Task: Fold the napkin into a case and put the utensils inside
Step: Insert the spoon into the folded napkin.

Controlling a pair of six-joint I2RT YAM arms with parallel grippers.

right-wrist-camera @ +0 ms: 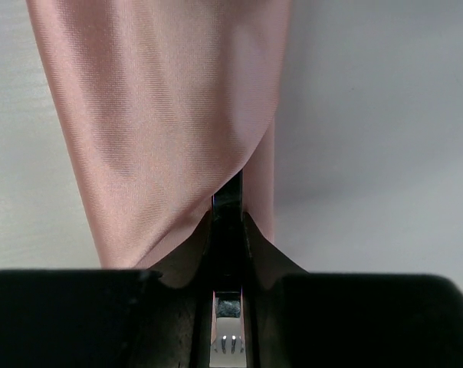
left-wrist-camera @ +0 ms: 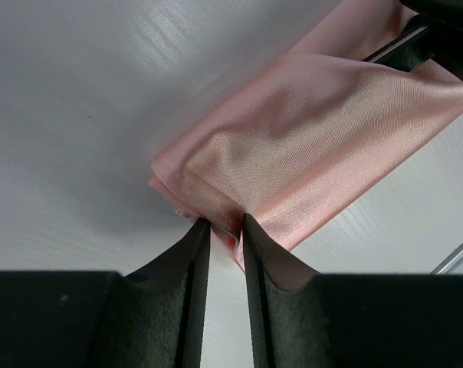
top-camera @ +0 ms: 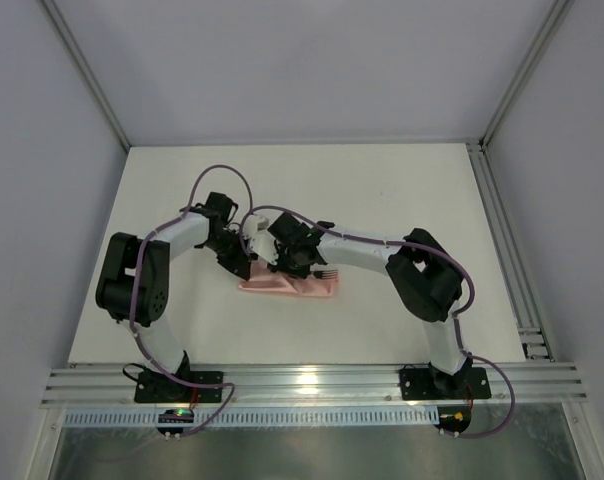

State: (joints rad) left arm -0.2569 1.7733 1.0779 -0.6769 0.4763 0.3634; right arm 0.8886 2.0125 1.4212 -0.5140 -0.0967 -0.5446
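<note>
Napkin [left-wrist-camera: 308, 146] in L hand [left-wrist-camera: 225, 222], fork [right-wrist-camera: 228, 195] in R hand [right-wrist-camera: 228, 218]

Left arm [top-camera: 172, 240] and right arm [top-camera: 377, 250] meet over the folded napkin [top-camera: 282, 289], fork [top-camera: 328, 272] poking out rightward.

There is one pink napkin [top-camera: 282, 289], one little fork [top-camera: 328, 273] and one white table [top-camera: 382, 190]. There are two robot arms, a left arm [top-camera: 142, 285] and a right arm [top-camera: 427, 285]. There are two grippers, a left gripper [left-wrist-camera: 225, 225] and a right gripper [right-wrist-camera: 228, 221].
</note>
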